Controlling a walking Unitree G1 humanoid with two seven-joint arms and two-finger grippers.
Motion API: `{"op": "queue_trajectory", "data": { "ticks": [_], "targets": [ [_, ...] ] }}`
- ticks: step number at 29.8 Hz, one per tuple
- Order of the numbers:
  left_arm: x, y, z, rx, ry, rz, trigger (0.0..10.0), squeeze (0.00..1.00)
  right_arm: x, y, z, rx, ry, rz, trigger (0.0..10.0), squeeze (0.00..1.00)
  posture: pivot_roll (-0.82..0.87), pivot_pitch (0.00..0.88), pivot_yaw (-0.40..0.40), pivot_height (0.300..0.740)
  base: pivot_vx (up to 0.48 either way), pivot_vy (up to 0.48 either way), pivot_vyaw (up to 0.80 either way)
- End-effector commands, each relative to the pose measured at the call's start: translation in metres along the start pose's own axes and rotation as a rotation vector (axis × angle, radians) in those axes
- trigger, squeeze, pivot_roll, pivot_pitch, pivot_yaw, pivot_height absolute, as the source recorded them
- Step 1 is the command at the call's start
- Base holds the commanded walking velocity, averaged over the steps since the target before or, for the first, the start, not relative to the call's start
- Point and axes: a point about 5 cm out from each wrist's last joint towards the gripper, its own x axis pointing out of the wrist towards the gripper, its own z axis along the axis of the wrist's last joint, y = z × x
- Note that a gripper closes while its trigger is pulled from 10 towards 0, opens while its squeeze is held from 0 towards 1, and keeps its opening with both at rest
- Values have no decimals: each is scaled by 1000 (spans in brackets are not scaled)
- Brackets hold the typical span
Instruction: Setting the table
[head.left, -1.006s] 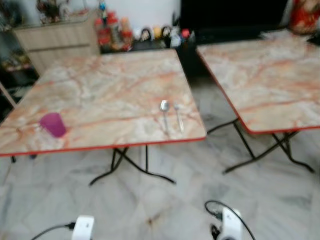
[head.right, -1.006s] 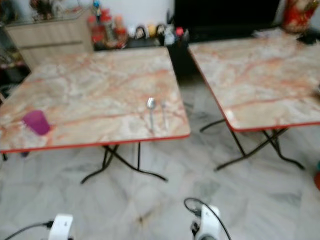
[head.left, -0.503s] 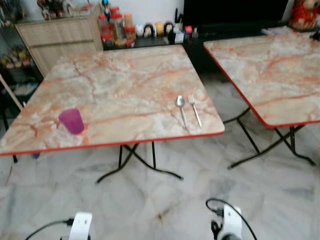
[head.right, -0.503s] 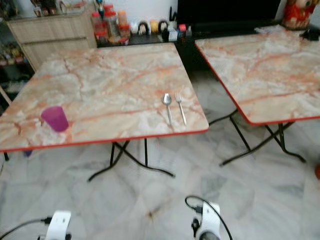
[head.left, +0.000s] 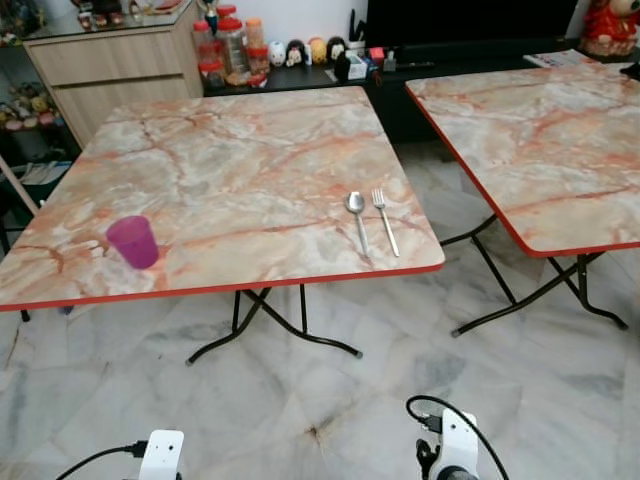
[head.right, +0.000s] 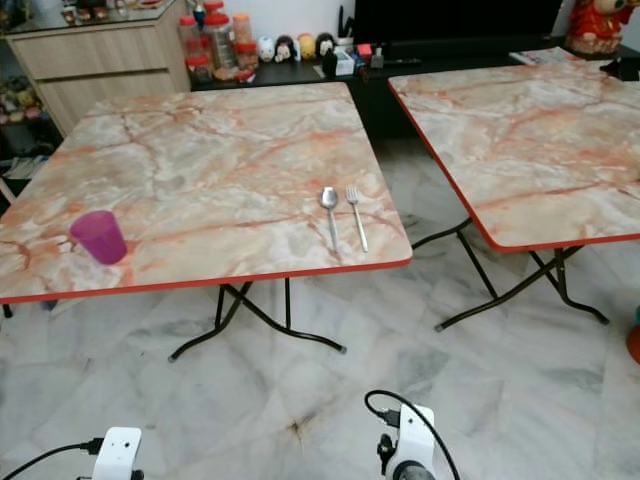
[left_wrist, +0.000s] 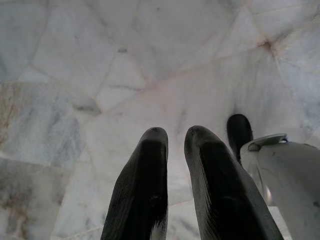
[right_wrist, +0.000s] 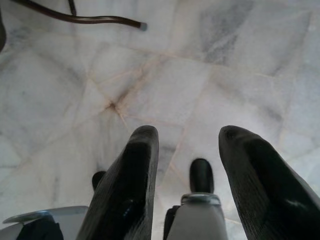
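Two marble-patterned folding tables (head.left: 230, 170) stand on a pale marble floor (head.left: 300, 410), the left one bearing a purple cup (head.left: 133, 241) near-left and a spoon (head.left: 357, 214) beside a fork (head.left: 384, 219) near-right, while the left gripper (left_wrist: 175, 137) hangs nearly closed and the right gripper (right_wrist: 187, 137) spread, both empty.

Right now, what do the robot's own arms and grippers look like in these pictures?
In the head views, the left arm and right arm end in white housings, each with a black cable looping from it. In the wrist views, the left gripper and right gripper each have two long, rounded, glossy black fingers. A silver-white casing sits beside the left fingers.
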Motion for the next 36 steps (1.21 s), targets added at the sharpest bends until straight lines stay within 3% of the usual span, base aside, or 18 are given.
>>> {"op": "queue_trajectory", "data": {
  "ticks": [1, 6, 12, 27, 31, 36],
  "targets": [
    [0, 2, 2, -7, -12, 10, 10000, 0, 0, 2, 0, -18, -2, 4, 10000, 0, 69, 0, 55, 740, 326, 0, 0],
    [0, 4, 2, 0, -8, 15, 10000, 0, 0, 2, -1, 7, 2, 1, 10000, 0, 70, 0, 56, 740, 383, 0, 101],
    [0, 4, 2, 4, -5, 17, 10000, 0, -1, 4, -3, -49, 7, 14, 10000, 0, 70, 0, 56, 740, 383, 0, 533],
    [0, 5, 1, 11, -1, 21, 10000, 0, 0, 5, -2, -42, 9, 21, 10000, 0, 73, 0, 52, 740, 380, 0, 262],
    [0, 4, 1, 10, -1, 17, 10000, 0, 0, 5, -3, -57, 18, 20, 10000, 0, 71, 0, 51, 740, 157, 0, 0],
    [0, 0, 1, 3, -5, 2, 10000, 0, -2, 3, -6, -150, 1, 41, 10000, 0, 71, 0, 50, 740, 0, 0, 0]
  ]
}}
